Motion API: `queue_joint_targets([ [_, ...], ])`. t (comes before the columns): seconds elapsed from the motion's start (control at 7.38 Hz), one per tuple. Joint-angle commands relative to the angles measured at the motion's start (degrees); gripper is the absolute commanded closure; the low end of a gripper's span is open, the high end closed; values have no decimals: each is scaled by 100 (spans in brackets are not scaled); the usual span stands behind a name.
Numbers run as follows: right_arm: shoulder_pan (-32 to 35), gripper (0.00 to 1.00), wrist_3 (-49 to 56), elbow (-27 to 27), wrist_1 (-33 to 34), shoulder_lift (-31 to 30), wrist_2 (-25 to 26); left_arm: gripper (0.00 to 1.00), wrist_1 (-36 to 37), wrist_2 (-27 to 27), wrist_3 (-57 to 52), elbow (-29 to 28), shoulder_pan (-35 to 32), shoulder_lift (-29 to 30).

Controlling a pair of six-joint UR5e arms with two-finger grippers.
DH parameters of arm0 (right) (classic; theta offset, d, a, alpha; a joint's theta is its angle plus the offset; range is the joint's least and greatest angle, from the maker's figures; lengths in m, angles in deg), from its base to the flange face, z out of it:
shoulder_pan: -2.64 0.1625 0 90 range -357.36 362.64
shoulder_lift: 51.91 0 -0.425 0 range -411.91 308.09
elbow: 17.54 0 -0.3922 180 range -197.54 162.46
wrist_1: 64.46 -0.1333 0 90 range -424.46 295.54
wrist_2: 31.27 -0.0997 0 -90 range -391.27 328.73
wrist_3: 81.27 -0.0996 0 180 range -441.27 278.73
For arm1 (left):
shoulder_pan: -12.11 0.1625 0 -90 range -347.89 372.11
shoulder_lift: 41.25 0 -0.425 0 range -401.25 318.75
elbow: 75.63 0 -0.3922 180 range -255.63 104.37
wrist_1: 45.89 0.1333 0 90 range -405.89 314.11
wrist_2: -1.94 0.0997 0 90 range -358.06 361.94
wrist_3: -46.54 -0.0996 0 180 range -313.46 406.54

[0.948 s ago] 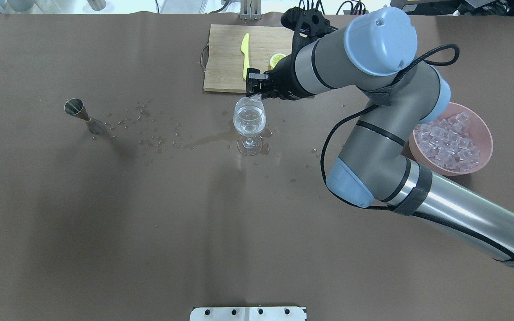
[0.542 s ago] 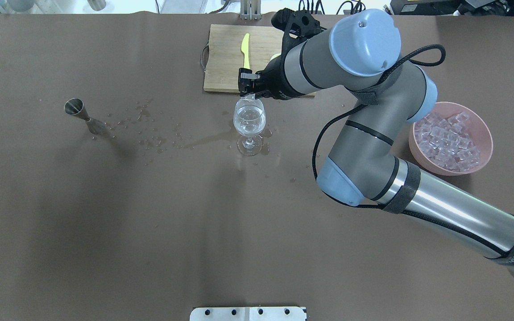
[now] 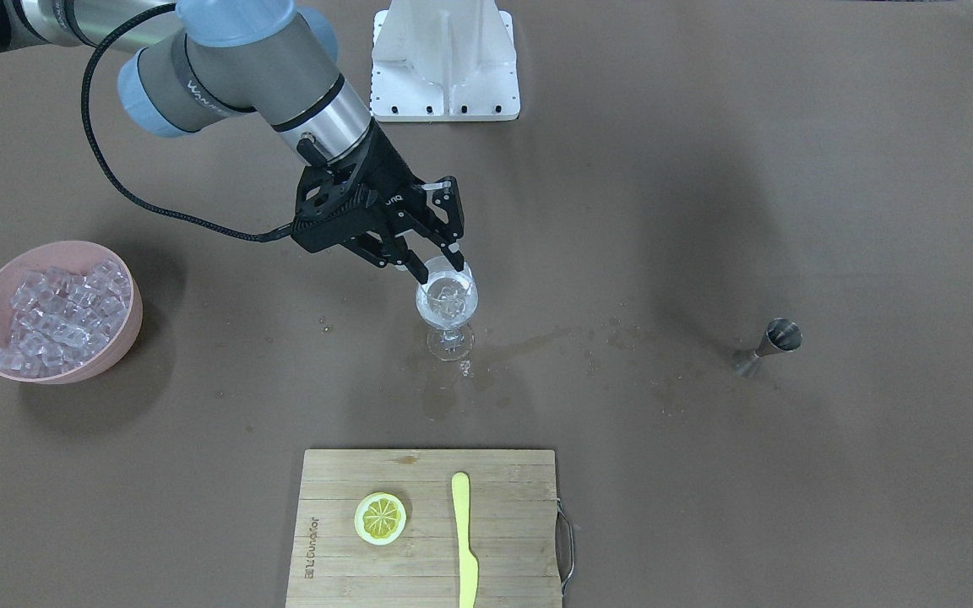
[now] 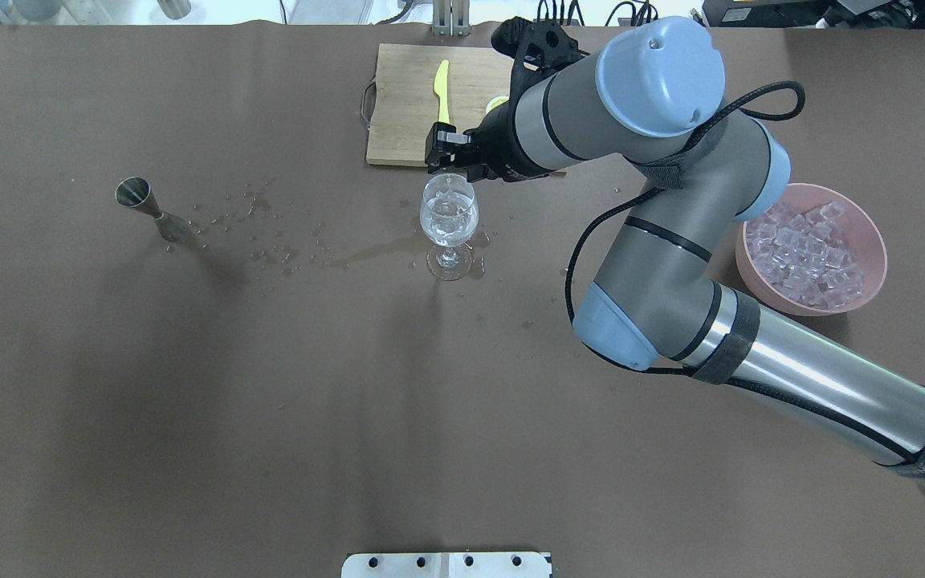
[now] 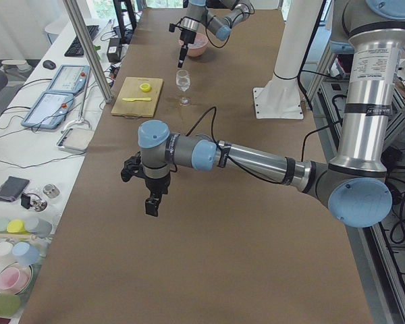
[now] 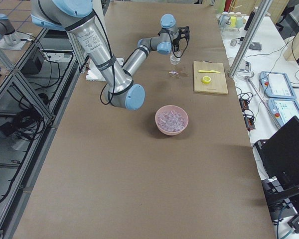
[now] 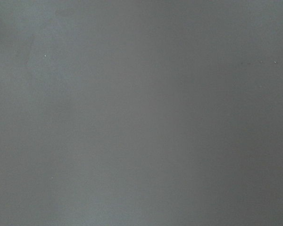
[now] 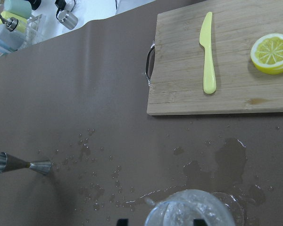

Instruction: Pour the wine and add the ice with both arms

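The right arm (image 4: 655, 265) reached forward, the right gripper (image 3: 433, 260) pointing down, jaws spread apart. The left arm (image 5: 256, 157) stretched low, the left gripper (image 5: 152, 208) hanging down.

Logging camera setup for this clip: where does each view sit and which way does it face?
Front: across the brown table, facing the robot; right arm, right hand over clear stemmed glass.
Overhead: behind robot, looking down; right arm.
Left side: table's end; left arm near, left hand.
Right side: opposite end; right arm near.
Left wrist: only table.
Right wrist: down on glass, wooden board; fingertips at bottom edge.
Front, overhead share glass.
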Motion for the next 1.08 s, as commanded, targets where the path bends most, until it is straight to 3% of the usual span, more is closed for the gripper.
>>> queue_joint_targets([
  [0.0, 370, 0, 85, 10, 66, 5, -406, 2, -3, -8, 0, -2, -44, 17],
  [0.27, 1667, 0, 636, -16, 136, -414, -2098, 2, -20, -357, -9, 33, -403, -61],
  [0.54, 2907, 0, 2318, -42, 800, -1055, -3235, 2, -351, -342, 26, -1, -519, -455],
  [0.68, 3374, 0, 3119, -25, 1257, -1441, -3440, 2, -537, -368, 331, 16, -554, -466],
  [0.95, 3712, 0, 4439, -25, 1934, -1953, -3163, 2, -548, -377, 607, 42, -563, -484],
])
